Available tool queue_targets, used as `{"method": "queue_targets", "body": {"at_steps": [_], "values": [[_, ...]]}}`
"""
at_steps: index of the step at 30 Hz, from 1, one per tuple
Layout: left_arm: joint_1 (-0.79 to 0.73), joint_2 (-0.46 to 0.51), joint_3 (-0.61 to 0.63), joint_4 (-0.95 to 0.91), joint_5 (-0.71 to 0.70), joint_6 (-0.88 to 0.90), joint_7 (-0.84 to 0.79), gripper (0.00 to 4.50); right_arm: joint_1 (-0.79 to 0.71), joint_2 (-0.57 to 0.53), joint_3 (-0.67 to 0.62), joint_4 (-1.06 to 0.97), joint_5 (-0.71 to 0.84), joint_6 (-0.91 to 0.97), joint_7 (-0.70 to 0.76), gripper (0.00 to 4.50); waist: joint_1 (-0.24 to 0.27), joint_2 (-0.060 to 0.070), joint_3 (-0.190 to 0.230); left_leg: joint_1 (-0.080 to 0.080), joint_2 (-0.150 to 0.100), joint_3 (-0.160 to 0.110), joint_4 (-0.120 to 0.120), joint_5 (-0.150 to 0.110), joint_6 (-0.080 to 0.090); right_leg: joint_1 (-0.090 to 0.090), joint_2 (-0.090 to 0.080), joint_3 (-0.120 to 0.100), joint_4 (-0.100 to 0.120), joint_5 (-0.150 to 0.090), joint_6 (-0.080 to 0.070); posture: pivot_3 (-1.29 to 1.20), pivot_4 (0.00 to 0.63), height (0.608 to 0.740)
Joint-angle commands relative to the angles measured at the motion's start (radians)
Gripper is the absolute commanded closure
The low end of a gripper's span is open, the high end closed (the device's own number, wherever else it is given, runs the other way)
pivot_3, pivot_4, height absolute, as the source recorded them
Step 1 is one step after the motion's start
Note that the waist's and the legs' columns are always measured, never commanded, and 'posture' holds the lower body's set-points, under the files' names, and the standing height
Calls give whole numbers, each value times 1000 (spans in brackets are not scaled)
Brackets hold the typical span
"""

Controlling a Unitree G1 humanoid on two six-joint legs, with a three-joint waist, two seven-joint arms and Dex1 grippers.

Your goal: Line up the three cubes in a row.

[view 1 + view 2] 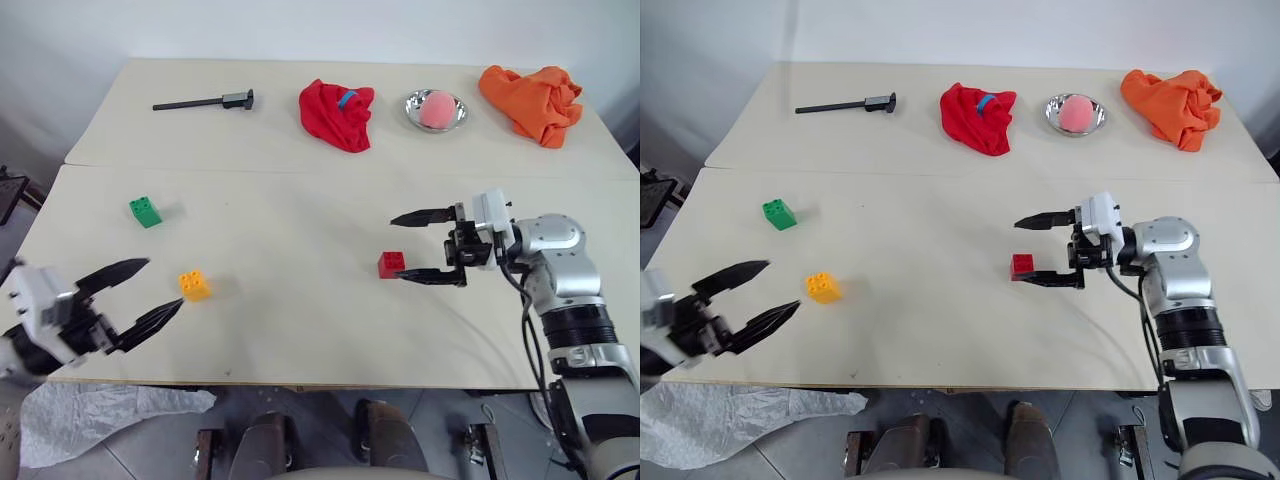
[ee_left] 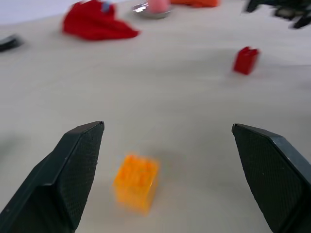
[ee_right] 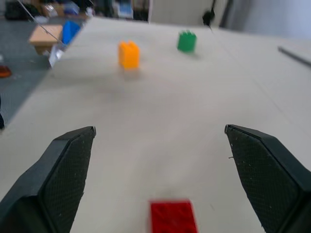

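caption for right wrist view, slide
Open right hand above red cube; orange cube and green cube beyond.

Three cubes sit on the desk [image 1: 300, 330]: one [image 1: 145, 211] at far left, another [image 1: 194, 285] just in front of it, the third [image 1: 391, 263] well to the right. Along the back edge lie a tool [image 1: 205, 101], a cloth [image 1: 337, 113], a bowl [image 1: 435, 109] and a second cloth [image 1: 530, 98], left to right.

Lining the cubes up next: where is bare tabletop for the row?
Bare: the wide stretch between yellow-orange cube and red cube, up to the table seam. Crowded: the far edge, with tool, red cloth, bowl, orange cloth.
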Motion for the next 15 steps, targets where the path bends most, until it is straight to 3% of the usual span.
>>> {"method": "queue_targets", "body": {"at_steps": [1, 7, 12, 15], "values": [[115, -41, 118, 182, 29, -92, -39, 0, 67, 35, 29, -171, 70, 79, 21, 40, -1, 0, 0, 0, 0, 0, 0, 0, 0, 0, 0, 0, 0, 0, 0, 0, 150, 740], [171, -37, 182, 365, 37, -173, -61, 0, 127, 66, 28, -203, 60, 73, -9, 40, 14, -4, 1, -1, 1, 5, 0, -3, 1, 0, -1, -1, 0, -1, -1, 0, 150, 740], [134, -38, 165, 356, 24, -191, -45, 0, 126, 60, -13, -153, 36, 19, -42, 40, 25, -7, -1, 0, 4, 2, 1, -5, 2, 0, -2, 0, -1, 0, -1, 0, 150, 740], [38, -58, 147, 311, 27, -172, 82, 0, 138, 41, -61, -145, 36, 16, -83, 40, 26, -7, -1, 0, 4, 3, 1, -5, 2, -1, -1, -1, 0, 0, -1, 0, 150, 740]]}}
